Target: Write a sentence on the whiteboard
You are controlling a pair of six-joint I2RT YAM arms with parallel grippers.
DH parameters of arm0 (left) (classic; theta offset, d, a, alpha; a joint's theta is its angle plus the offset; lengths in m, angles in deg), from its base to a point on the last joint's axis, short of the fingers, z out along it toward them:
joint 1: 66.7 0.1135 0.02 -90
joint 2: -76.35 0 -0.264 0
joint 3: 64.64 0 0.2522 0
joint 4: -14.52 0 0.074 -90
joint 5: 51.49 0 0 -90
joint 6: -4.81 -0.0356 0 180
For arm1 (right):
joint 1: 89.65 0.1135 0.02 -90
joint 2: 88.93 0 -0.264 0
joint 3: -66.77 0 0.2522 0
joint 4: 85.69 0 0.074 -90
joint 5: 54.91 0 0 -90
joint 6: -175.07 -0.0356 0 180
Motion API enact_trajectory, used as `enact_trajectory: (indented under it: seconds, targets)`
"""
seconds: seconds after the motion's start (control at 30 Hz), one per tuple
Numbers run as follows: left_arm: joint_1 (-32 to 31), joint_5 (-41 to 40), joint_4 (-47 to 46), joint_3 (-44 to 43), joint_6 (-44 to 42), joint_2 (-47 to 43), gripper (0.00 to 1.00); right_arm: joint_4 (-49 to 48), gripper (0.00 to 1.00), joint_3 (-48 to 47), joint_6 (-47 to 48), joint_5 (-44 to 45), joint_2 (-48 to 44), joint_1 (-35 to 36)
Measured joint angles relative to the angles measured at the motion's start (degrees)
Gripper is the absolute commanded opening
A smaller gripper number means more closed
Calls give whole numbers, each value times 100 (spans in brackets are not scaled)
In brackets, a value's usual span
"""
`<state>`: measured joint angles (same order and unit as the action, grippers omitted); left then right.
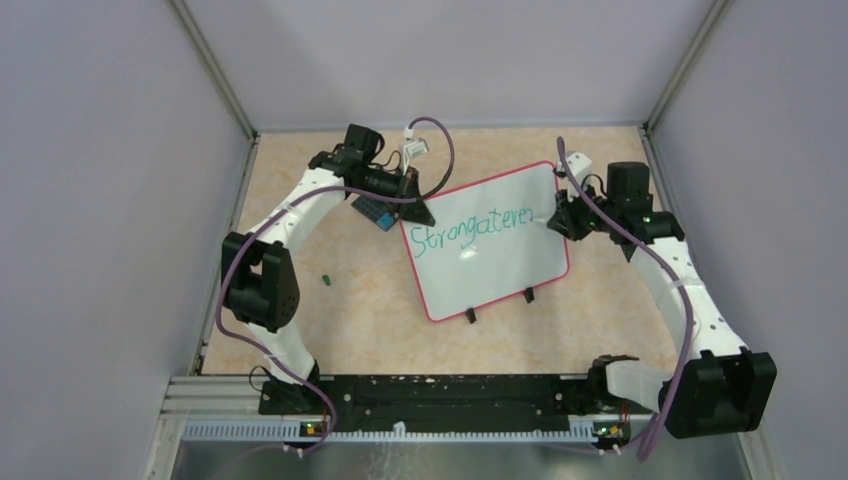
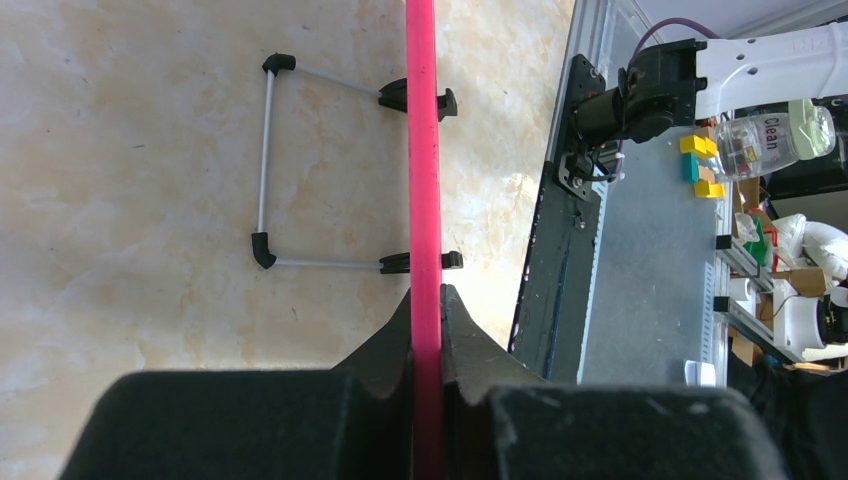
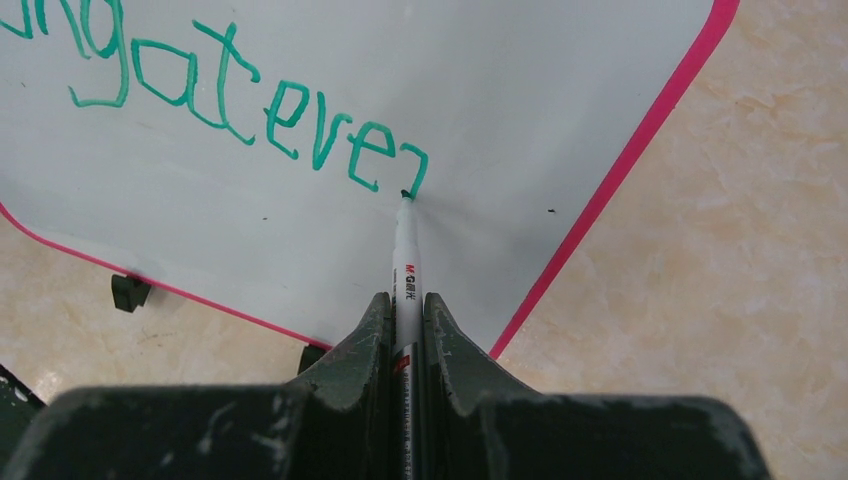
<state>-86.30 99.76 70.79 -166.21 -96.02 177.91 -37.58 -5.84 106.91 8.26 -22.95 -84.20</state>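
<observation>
Left claw point(image 2: 425, 300): clenched on the red-pink rim of the large rectangular whiteboard point(image 2: 422, 150), black fingers pinching it from both sides. The rim runs as a straight vertical stripe up the middle of the left wrist frame. Two black feet clip onto it, joined by a thin grey wire stand point(image 2: 265, 170) lying on the tabletop left of the rim.

Right claw point(image 3: 405, 305): clenched on a slim white marker point(image 3: 406, 250) with a red logo. Its tip touches the board at the end of the last green stroke.

Green handwriting point(image 1: 470, 232) reads roughly "Strongatever" along the board's upper part.

In the top view the whiteboard sits right of centre, turned at an angle. The left claw is at its upper left corner and the right claw at its upper right edge.

Surface: beige marbled tabletop point(image 1: 350, 300), matte, filling the middle of the frame. A small dark-grey plate with blue blocks point(image 1: 375, 212) lies just beside the board's upper left corner. A tiny dark-green object point(image 1: 326, 279) lies alone at left centre. A black mounting rail point(image 1: 440, 395) crosses the bottom.

Room: plain lavender-grey walls point(image 1: 100, 200) on three sides, with metal corner posts. At the far right of the left wrist frame, cluttered shelves hold a clear plastic bottle point(image 2: 775, 140) and yellow and teal blocks point(image 2: 698, 165).
</observation>
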Motion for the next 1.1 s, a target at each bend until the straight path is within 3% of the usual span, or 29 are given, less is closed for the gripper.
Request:
enact_trajectory:
  seconds: [1.1]
  targets:
    - [0, -2, 0, 0, 0, 0, 0, -90, 0, -396, -144, 133, 201, -107]
